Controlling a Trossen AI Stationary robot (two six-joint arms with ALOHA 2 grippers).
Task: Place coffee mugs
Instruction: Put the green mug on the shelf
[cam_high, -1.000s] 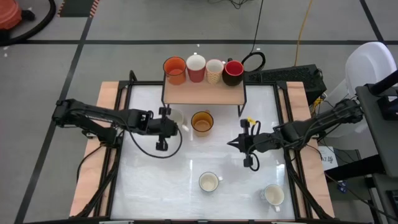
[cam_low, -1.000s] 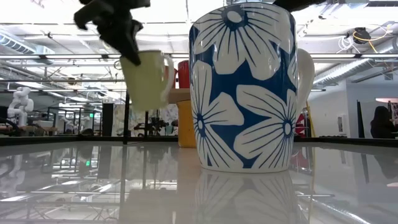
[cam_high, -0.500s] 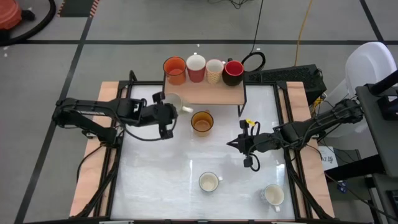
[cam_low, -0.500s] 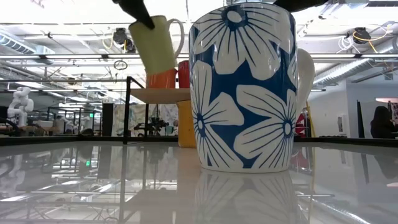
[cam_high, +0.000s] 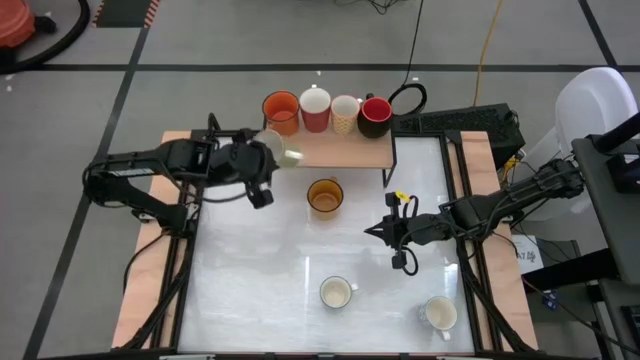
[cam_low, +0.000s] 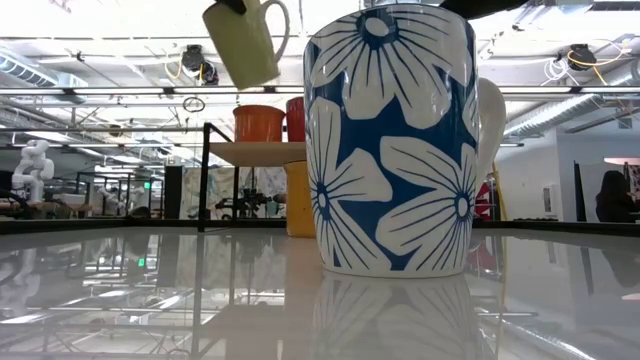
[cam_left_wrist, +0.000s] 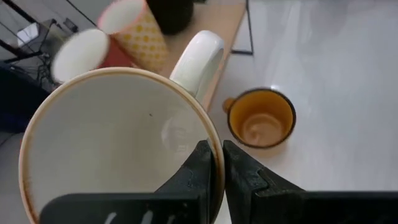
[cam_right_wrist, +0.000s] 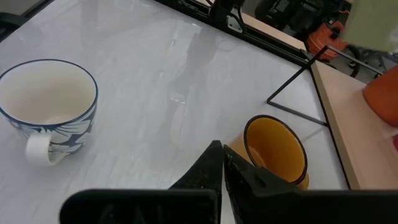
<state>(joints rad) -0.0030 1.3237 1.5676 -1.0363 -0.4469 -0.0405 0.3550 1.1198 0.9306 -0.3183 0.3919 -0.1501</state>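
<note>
My left gripper (cam_high: 266, 162) is shut on a cream mug (cam_low: 243, 42), held high beside the left end of the wooden shelf (cam_high: 330, 150). Along the shelf's back edge stand an orange mug (cam_high: 281, 112), a white-rimmed red mug (cam_high: 315, 107), a dotted cream mug (cam_high: 345, 113) and a black mug with a red inside (cam_high: 375, 115). An amber mug (cam_high: 325, 195) stands on its base on the table in front of the shelf. A blue-flowered mug (cam_right_wrist: 46, 102) and a white mug (cam_high: 438, 313) stand near the table's near edge. My right gripper (cam_high: 378, 231) hovers shut and touching nothing, right of the amber mug. My left gripper pinches the cream mug's wall at the rim (cam_left_wrist: 214, 144), one finger (cam_left_wrist: 200, 169) inside the mug and one (cam_left_wrist: 241, 175) outside, on the side near the handle (cam_left_wrist: 198, 59). The mug is lifted clear, tilted, above the level of the shelf's top.
The shelf stands on thin black legs (cam_low: 205, 175) at the table's far edge. Black rails (cam_high: 190, 250) run along the table's left and right sides. Bare white tabletop (cam_high: 260, 280) lies between the amber mug and the near mugs.
My left gripper has risen with the cream mug and gone toward the table's far edge, from beside the amber mug to the shelf's left end, rolling as it went. The mug now hangs higher than the shelf top, tilted.
</note>
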